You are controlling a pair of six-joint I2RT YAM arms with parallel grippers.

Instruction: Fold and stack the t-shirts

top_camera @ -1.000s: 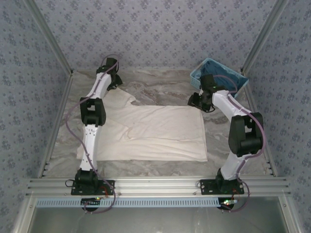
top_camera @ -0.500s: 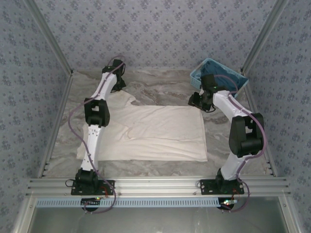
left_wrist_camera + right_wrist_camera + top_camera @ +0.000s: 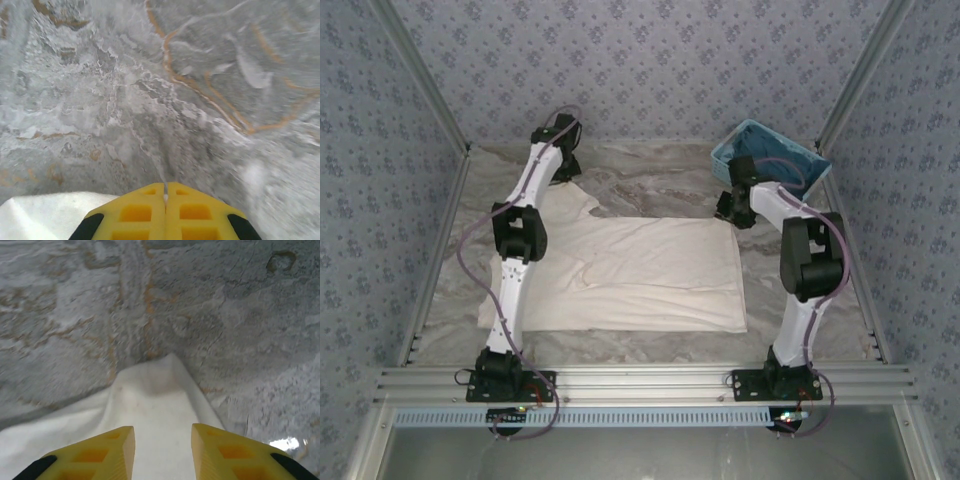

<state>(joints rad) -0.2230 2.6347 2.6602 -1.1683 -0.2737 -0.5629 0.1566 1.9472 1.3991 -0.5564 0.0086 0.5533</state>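
A cream-white t-shirt (image 3: 640, 270) lies flat on the marble table, folded into a wide rectangle, with one sleeve sticking out at its far left. My left gripper (image 3: 563, 170) is at that sleeve's far tip, low over the cloth's edge. In the left wrist view it (image 3: 165, 192) is shut, with only a thin seam between the yellow fingers, and a bit of the shirt (image 3: 40, 215) shows at the lower left. My right gripper (image 3: 732, 208) is at the shirt's far right corner. In the right wrist view it (image 3: 162, 432) is open, and the shirt corner (image 3: 155, 405) lies between and below the fingers.
A light-blue lattice basket (image 3: 770, 160) stands at the back right, close behind the right arm. Aluminium frame posts and patterned walls close in the table (image 3: 660, 180) on three sides. Bare marble runs along the back and down the right side.
My left wrist has risen a little. The right arm's elbow has swung inward while its gripper stays at the shirt's corner. The shirt lies as before.
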